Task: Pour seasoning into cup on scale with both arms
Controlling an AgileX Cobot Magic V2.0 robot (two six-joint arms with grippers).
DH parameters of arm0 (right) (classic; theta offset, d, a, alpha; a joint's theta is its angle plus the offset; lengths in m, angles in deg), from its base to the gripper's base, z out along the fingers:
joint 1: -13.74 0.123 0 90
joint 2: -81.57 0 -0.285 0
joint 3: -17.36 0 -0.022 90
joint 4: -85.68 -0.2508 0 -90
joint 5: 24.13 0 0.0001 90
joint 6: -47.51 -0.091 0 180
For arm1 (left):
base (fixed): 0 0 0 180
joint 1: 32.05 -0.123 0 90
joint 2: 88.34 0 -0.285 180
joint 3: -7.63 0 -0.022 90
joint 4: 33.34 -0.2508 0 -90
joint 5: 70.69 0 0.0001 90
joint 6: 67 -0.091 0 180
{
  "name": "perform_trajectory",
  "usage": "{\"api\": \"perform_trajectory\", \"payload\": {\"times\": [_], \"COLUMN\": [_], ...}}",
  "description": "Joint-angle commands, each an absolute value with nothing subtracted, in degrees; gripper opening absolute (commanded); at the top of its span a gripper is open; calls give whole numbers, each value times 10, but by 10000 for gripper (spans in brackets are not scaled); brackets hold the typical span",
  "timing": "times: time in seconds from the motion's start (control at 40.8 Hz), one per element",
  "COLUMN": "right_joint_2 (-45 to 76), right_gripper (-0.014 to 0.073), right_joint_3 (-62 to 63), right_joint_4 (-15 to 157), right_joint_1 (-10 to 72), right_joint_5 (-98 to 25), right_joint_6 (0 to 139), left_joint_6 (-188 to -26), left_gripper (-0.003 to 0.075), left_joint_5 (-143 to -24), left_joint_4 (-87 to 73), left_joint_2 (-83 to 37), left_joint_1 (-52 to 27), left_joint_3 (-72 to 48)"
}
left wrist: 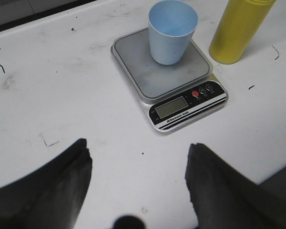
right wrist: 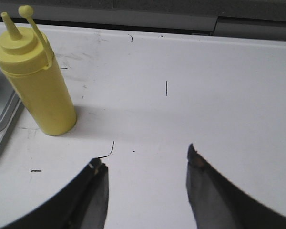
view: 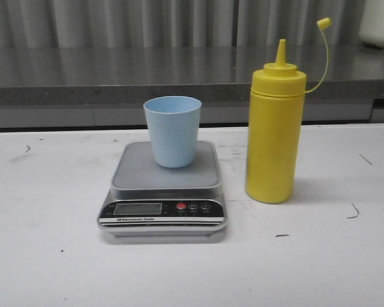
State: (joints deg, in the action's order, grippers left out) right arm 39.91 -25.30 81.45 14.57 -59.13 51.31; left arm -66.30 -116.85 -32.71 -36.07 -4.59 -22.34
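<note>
Nothing gripped yet, left gripper (left wrist: 138, 183) & right gripper (right wrist: 145, 183) both spread apart: grab seasoning (view: 275, 137) mid-body, frame right-centre, keep upright, then tip nozzle over cup (view: 173, 130) centred on scale (view: 164, 185).

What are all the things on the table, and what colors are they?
Cup: one, pale blue, standing upright on the scale's grey platform.
Scale: one, grey platform with a black front panel, a display, one red button and two dark ones; on the white table, left of the bottle in the front view.
Seasoning bottle: one, yellow, upright on the table beside the scale, not touching it; its small cap hangs off on a thin tether, nozzle uncovered.
Table: one, white, with a few small dark marks.
Counter: one, grey, behind the table.
Left gripper: one, black fingers spread apart, holding nothing, above the table near the scale.
Right gripper: one, black fingers spread apart, holding nothing, near the bottle.
</note>
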Motion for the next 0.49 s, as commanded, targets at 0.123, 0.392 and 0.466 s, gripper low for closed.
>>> {"api": "perform_trajectory", "payload": {"times": [0.123, 0.392, 0.466], "right_joint_2": [396, 395, 395], "right_gripper": [410, 595, 591], "right_joint_3": [-232, -232, -232], "right_joint_4": [818, 818, 813], "right_joint_1": [145, 151, 169], "right_joint_5": [-542, -502, -491], "right_joint_6": [518, 537, 546], "left_joint_6": [-663, -663, -663], "left_gripper": [418, 418, 418], "left_joint_5": [-1128, -1128, -1128], "left_joint_4": [-327, -327, -327], "left_joint_2": [-362, -362, -362], "left_joint_1": [-42, -42, -42], "left_joint_3": [-209, -209, -209]}}
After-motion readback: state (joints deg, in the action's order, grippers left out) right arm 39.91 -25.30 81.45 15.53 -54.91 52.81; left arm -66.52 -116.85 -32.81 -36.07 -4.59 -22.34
